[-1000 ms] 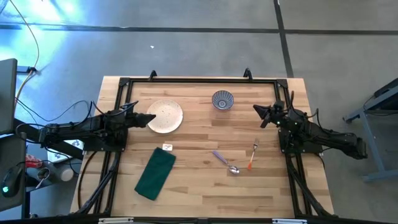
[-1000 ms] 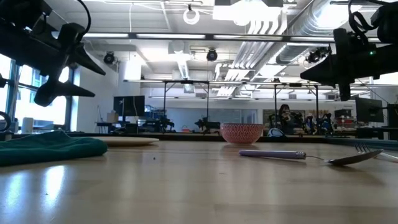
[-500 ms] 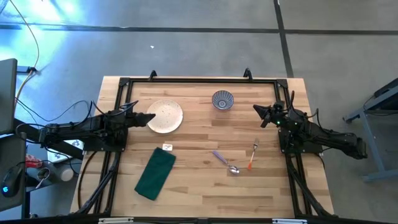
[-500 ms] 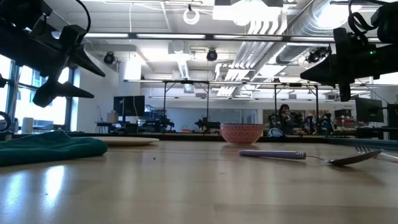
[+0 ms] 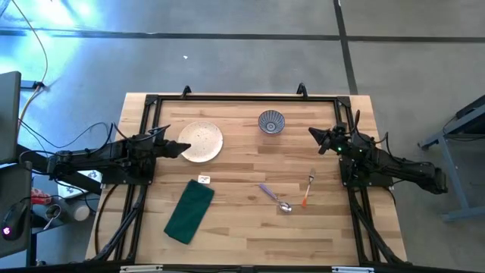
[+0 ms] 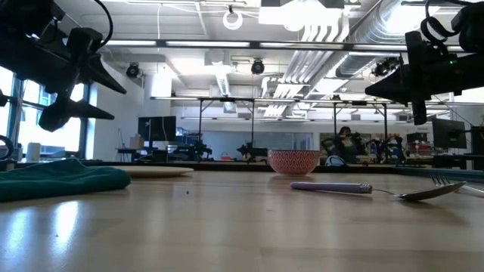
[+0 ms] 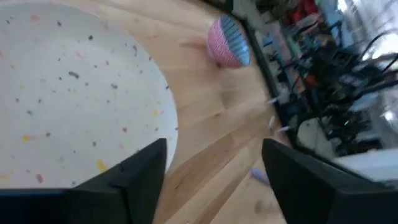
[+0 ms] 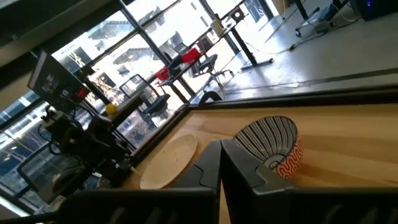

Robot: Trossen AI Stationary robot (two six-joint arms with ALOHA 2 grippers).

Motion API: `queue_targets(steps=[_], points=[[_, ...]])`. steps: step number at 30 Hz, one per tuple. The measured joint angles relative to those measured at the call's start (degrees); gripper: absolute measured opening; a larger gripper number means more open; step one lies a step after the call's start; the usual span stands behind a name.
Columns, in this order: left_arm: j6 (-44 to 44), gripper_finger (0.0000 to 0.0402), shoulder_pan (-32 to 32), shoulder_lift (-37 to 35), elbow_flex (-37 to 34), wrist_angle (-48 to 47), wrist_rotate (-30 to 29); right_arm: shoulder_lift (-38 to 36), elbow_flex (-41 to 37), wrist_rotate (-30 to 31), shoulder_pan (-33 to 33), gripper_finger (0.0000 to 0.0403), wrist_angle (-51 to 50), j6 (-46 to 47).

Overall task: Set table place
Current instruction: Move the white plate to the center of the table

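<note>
The cream plate (image 5: 201, 142) lies flat on the table (image 5: 242, 163) at the far left; it also shows in the left wrist view (image 7: 68, 93). My left gripper (image 5: 180, 147) is open and hovers above the plate's left rim (image 7: 211, 171), well clear of it in the low view (image 6: 119, 103). The blue patterned bowl (image 5: 271, 122) stands at the far middle. My right gripper (image 5: 313, 136) is shut and empty, raised to the right of the bowl (image 8: 270, 146). The lilac-handled spoon (image 5: 274, 197), the orange-handled fork (image 5: 307, 189) and the green napkin (image 5: 189, 211) lie flat nearer the front.
A small white tag (image 5: 203, 180) lies between the plate and the napkin. A black metal frame (image 5: 242, 98) runs along the table's edges. Bare wood shows in the table's middle (image 5: 250, 163) and along the front.
</note>
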Motion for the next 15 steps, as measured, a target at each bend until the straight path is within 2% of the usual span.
queue_targets(steps=[3,7,8,11,15], points=[[0.52,0.0179,-0.02,2.9,0.0,0.98,0.54,0.0,0.0,0.01,0.0,0.0,2.34,0.03],[3.86,0.0047,-0.02,8.2,0.68,7.28,1.61,0.0,0.0,0.29,0.0,0.0,5.93,0.33],[4.91,0.0024,-0.02,9.77,1.54,8.21,1.97,0.0,0.13,0.65,0.0,0.0,6.3,0.43],[7.4,0.0016,-0.02,15.74,5.89,7.41,1.96,0.63,2.62,1.62,0.0,0.0,3.27,0.38],[11.94,0.0003,-0.01,25.84,14.47,0.93,1.17,3.69,9.11,3.04,0.0,0.0,-4.46,-1.89]])
